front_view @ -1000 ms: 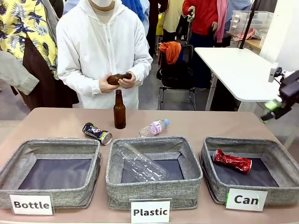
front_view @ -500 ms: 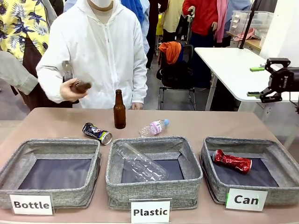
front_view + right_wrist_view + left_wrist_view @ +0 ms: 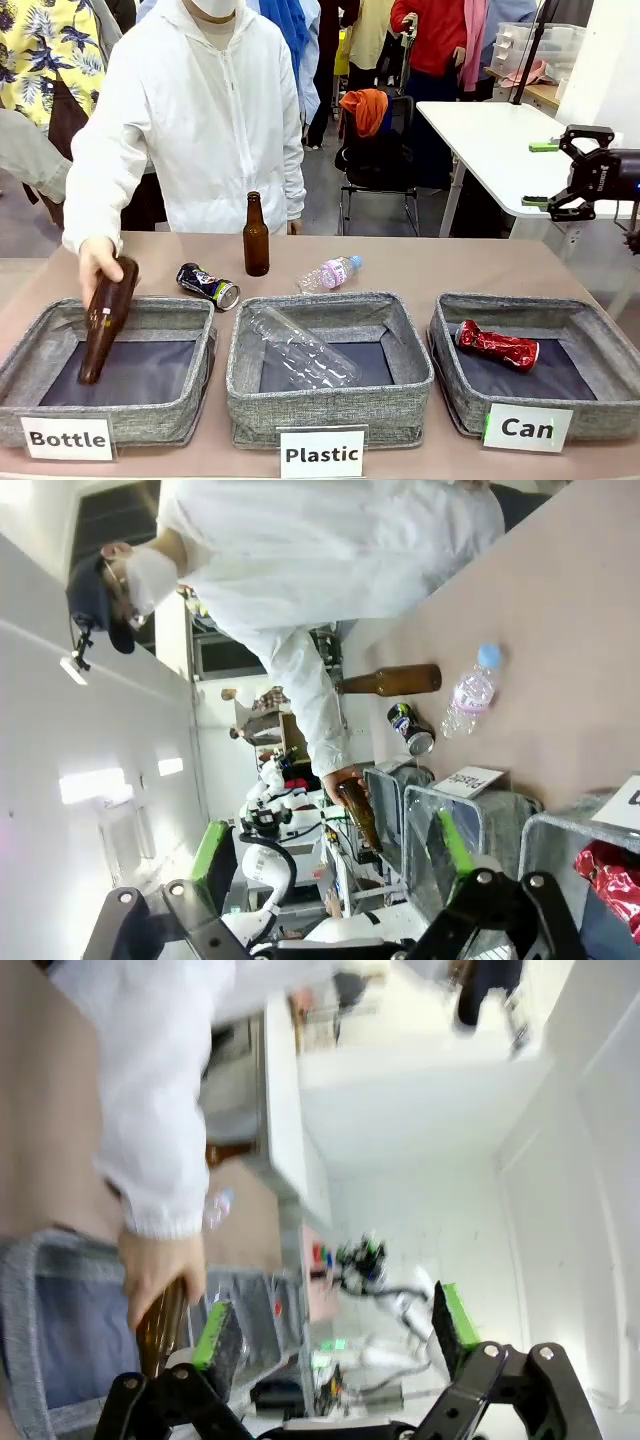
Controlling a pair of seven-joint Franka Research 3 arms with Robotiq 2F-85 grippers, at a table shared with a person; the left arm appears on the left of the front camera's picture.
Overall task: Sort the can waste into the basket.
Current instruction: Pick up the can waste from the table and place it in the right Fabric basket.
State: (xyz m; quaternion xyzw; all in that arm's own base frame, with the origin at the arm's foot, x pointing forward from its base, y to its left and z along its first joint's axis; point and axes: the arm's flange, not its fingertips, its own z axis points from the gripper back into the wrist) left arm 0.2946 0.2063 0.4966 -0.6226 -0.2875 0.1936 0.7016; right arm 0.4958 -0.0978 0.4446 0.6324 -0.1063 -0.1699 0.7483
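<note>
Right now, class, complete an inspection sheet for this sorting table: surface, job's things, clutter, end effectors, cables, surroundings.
Surface: brown table, no spills seen.
Job's things: red can in Can basket; printed can on table.
Clutter: upright brown bottle; small plastic bottle; clear bottle in Plastic bin; person's hand holds another bottle in Bottle bin.
End effectors: left end effector open; right end effector open; both empty.
Cables: nothing seen.
Surroundings: white side table.

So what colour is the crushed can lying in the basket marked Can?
The can is shiny red; it shows best in the front view.
</note>
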